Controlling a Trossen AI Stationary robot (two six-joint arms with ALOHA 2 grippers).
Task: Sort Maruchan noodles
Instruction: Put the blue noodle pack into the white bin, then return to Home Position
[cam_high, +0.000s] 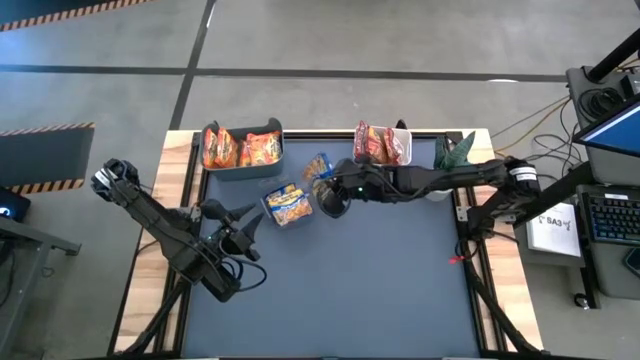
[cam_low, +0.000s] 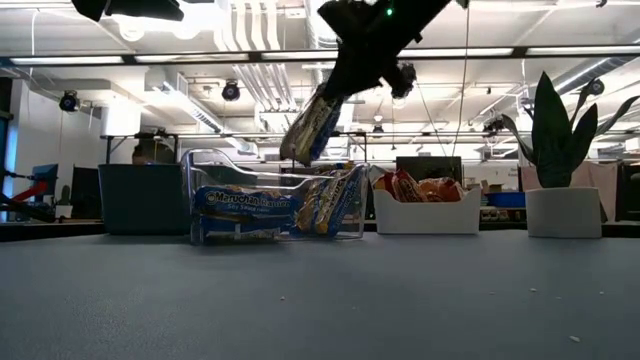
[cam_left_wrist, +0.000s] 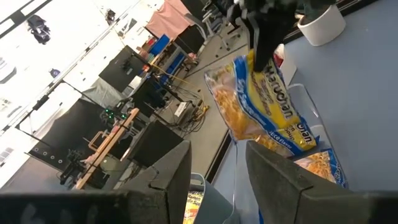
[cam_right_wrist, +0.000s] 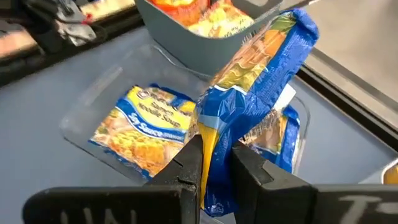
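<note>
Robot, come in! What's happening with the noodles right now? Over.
Right tool shut on blue-yellow packet, hanging above clear bin. Left tool open, waiting beside it. Nothing blocking.

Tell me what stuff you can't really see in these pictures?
- Clear bin: low view; front packets hide how many lie behind.
- Teal bin: right wrist view cuts it off at the edge.
- Held blue-yellow packet: high view; right end effector covers its gripped end.
- White bin: low view; wall hides its packets' lower parts.

High view straight down over the clear bin (cam_high: 287, 206), low view level across the counter (cam_low: 320, 300) toward it, both wrist views close, angled at that bin
</note>
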